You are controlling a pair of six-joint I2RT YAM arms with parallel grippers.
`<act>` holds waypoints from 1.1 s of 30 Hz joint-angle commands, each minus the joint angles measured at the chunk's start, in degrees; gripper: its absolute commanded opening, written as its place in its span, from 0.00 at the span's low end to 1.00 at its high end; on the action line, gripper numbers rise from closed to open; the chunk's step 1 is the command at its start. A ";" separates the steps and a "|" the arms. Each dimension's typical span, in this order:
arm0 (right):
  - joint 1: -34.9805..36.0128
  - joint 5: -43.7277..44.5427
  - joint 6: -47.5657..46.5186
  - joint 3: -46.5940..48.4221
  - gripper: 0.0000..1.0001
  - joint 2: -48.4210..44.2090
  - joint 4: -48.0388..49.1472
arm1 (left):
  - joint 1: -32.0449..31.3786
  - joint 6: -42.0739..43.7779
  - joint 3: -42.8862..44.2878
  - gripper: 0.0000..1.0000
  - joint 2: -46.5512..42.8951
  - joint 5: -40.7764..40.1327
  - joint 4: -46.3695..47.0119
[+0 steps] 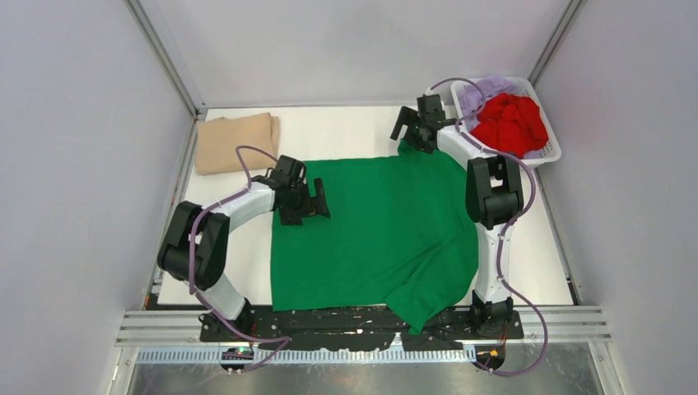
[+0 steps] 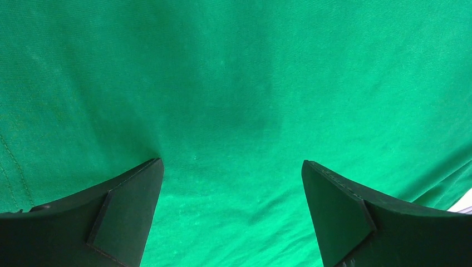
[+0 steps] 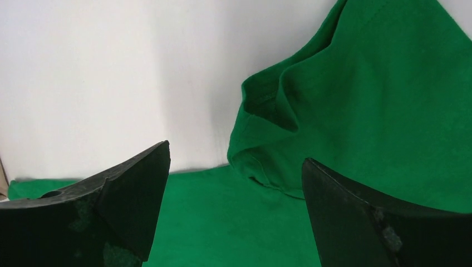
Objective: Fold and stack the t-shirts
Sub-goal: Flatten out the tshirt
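Note:
A bright green t-shirt (image 1: 387, 230) lies spread across the middle of the table, one corner hanging over the near edge. My left gripper (image 1: 304, 206) is open just above the shirt's left part; green cloth (image 2: 234, 100) fills the left wrist view between its spread fingers. My right gripper (image 1: 411, 132) is open and empty above the shirt's far right corner, where a folded-over sleeve (image 3: 278, 128) shows. A folded tan t-shirt (image 1: 234, 141) lies at the far left. A red t-shirt (image 1: 512, 123) and a pale lavender t-shirt (image 1: 481, 92) are bunched in the basket.
A white slotted plastic basket (image 1: 550, 153) stands at the far right corner. Grey walls enclose the table on three sides. The white table (image 1: 346, 132) shows bare between the tan shirt and the right gripper.

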 commanded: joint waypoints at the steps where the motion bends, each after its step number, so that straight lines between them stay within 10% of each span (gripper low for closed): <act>1: 0.02 -0.34 1.87 4.55 0.95 3.26 -0.32 | 0.33 1.05 2.20 1.00 -1.27 -0.72 -0.10; 17: 1.34 -3.09 4.75 35.90 0.95 18.92 0.32 | 2.42 0.70 4.89 1.00 0.00 -3.28 -1.67; 33: 3.09 10.57 -7.50 -30.29 0.95 -32.18 -9.36 | -2.20 0.15 -0.92 1.00 -9.13 -7.47 -9.65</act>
